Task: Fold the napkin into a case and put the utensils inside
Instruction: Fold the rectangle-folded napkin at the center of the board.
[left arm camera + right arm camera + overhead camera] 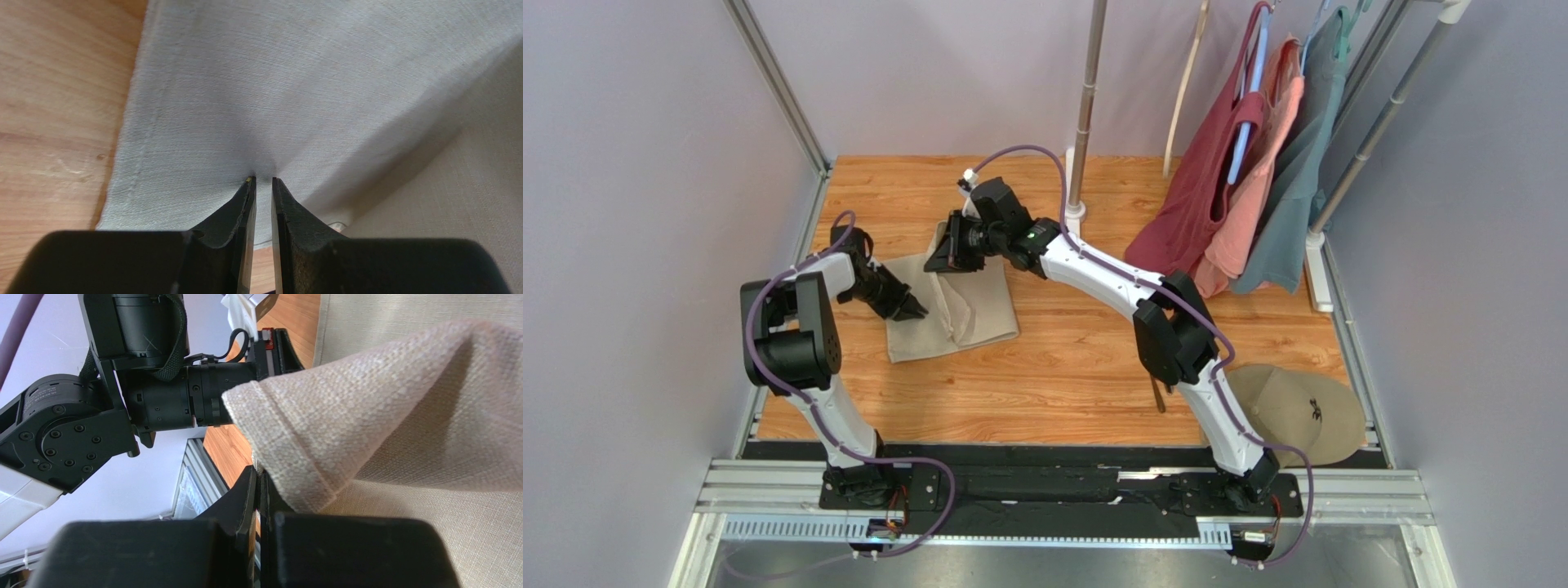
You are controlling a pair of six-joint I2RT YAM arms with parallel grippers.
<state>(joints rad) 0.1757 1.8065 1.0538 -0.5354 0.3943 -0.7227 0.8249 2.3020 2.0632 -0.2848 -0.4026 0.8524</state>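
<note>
The beige napkin (955, 312) lies on the wooden table (1075, 380), its far part lifted. My right gripper (946, 249) is shut on its raised hemmed corner (288, 465), and the cloth drapes away to the right. At the napkin's left side my left gripper (911, 306) has its jaws nearly together, the tips (261, 179) at the flat cloth (294, 92), pinching nothing. One slim dark utensil (1158, 395) pokes out from under my right forearm; the rest is hidden. No case shape shows.
A tan baseball cap lies at the near right. Maroon, salmon and grey-teal garments (1247, 172) hang on a rack at the far right. A metal pole (1086, 110) stands behind the napkin. My left arm (123, 398) fills the right wrist view's left.
</note>
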